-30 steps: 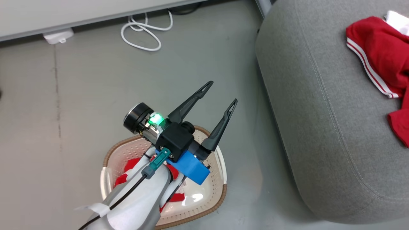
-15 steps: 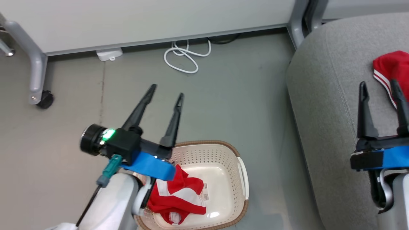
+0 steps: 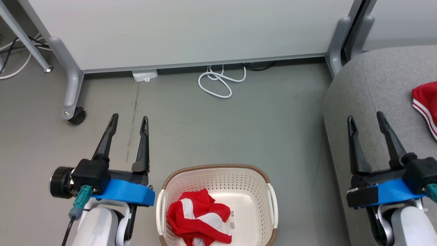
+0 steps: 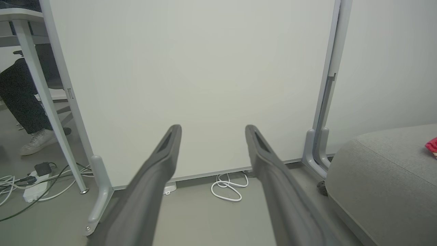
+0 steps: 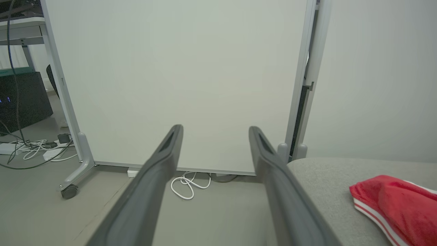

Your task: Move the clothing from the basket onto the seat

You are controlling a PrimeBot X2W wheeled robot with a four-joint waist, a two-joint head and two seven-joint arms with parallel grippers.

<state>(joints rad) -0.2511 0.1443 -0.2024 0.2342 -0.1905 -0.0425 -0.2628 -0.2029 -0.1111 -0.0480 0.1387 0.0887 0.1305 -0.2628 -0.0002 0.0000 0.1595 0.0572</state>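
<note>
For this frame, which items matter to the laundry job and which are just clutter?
Job items:
basket
red garment inside it
grey sofa
second red garment lying on it
left gripper and right gripper, both open and empty

Lying about:
coiled white cable
wheeled partition
white box at its foot
power strip
person's shoe

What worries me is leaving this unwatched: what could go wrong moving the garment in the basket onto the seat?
1. The red garment lies bunched near the left wall of the basket; the open left pincer could hook the perforated wall or drag the basket along.
2. The seat has a rounded edge; released near it, the garment may slide to the floor.
</note>
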